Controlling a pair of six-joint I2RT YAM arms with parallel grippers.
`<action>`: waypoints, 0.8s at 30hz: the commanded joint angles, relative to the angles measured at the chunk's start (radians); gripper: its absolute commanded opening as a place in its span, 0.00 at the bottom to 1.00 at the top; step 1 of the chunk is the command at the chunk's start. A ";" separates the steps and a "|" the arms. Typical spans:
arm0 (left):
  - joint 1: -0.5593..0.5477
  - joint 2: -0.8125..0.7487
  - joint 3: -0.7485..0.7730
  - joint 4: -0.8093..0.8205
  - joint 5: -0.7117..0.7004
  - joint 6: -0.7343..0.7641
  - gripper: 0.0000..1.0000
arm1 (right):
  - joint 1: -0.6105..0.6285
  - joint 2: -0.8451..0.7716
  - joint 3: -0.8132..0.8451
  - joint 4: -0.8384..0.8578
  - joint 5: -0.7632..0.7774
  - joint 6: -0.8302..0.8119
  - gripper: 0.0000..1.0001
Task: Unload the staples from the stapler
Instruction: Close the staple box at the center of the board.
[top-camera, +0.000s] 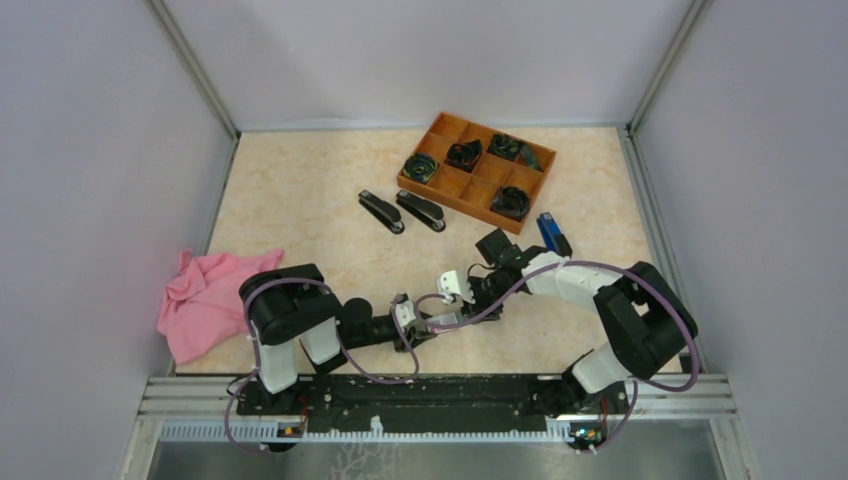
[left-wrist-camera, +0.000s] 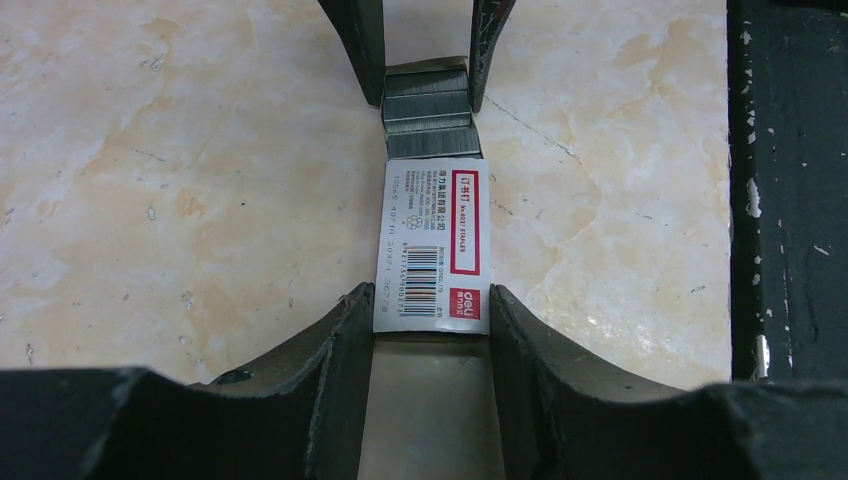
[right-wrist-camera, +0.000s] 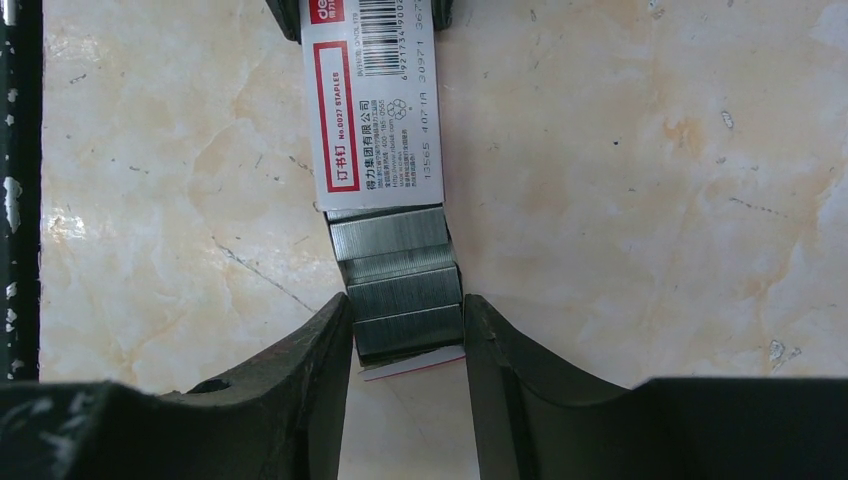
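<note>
We look down on a marble-patterned table (top-camera: 300, 190). An orange compartment tray (top-camera: 452, 203) sits at 1 o'clock, and some of its cells hold dark items too small for us to name. A crumpled pink cloth (top-camera: 205, 300) lies at 8 o'clock. Two black staplers (top-camera: 381, 211) lie side by side near the middle, and a blue stapler (top-camera: 553, 233) lies at 2 o'clock, just beside the tray.

Both arms meet at 6 o'clock, near the front edge. The left gripper (left-wrist-camera: 430, 305) is clamped on one end of a small white-and-red box (left-wrist-camera: 432, 240). The staples (right-wrist-camera: 400, 270), a stepped grey ridged stack, stick out of the box's other end, at 12 o'clock in the left wrist view. The right gripper (right-wrist-camera: 407, 310) pinches that stack, its fingers pressing on both sides.
</note>
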 joint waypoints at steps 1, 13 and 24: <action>-0.005 0.062 -0.027 0.061 -0.027 -0.050 0.49 | 0.028 0.008 0.027 0.017 -0.016 0.041 0.40; -0.005 0.101 -0.025 0.124 -0.047 -0.078 0.49 | 0.062 0.007 0.023 0.063 0.007 0.125 0.39; -0.005 0.141 -0.028 0.177 -0.063 -0.087 0.49 | 0.077 -0.035 0.074 0.034 0.024 0.209 0.56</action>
